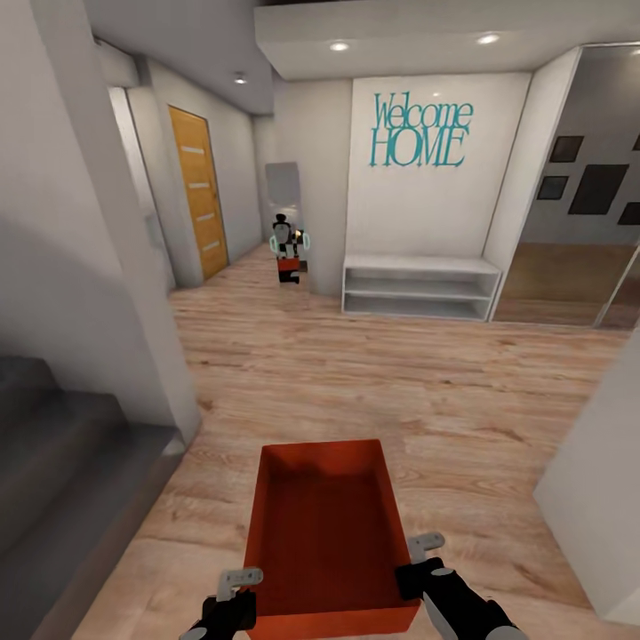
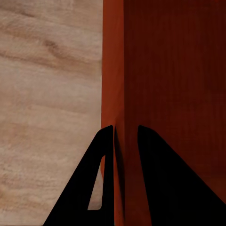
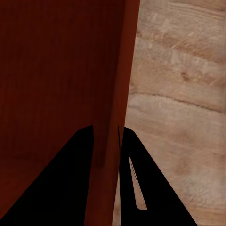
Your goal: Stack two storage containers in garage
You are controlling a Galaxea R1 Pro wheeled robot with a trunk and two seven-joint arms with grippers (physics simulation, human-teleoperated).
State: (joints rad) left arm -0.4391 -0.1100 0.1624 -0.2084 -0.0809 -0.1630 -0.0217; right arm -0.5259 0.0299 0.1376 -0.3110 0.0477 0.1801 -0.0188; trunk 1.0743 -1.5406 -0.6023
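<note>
A: Start at the jaws. What has each got?

B: The left gripper (image 2: pixel 125 134) has its jaws clenched on the left side wall of the orange-red, open-topped rectangular plastic storage container (image 1: pixel 324 524), one black finger inside the bin and one outside, the wall pinched between them. The right gripper (image 3: pixel 106 134) mirrors that on the right wall. In the head view both sit at the bottom of the frame, left gripper (image 1: pixel 240 582) and right gripper (image 1: pixel 425 551), at the bin's near end.

A: And the bin itself?

B: Bottom centre of the head view, held level in front of the robot, above the light wood plank floor (image 1: pixel 356 373), its long side running away from the camera. It looks empty.

A: How would you expect it to handle?

B: Light, I'd judge, being empty and thin-walled. The walls look stiff enough to pinch, though smooth plastic could slip, and a hold near one end leaves the far end free to dip. Opposite walls, both arms, seems the sound grip.

A: Surroundings?

B: A grey staircase (image 1: pixel 53 480) at lower left, an orange wooden door (image 1: pixel 200 200) at upper left, a mirror (image 1: pixel 284 200) at the hall's end showing a small robot reflection with something red. Upper centre, teal "Welcome HOME" lettering (image 1: pixel 420 133) above a low white shelf unit (image 1: pixel 420 286). No concrete anywhere, so the garage is not yet reached.
</note>
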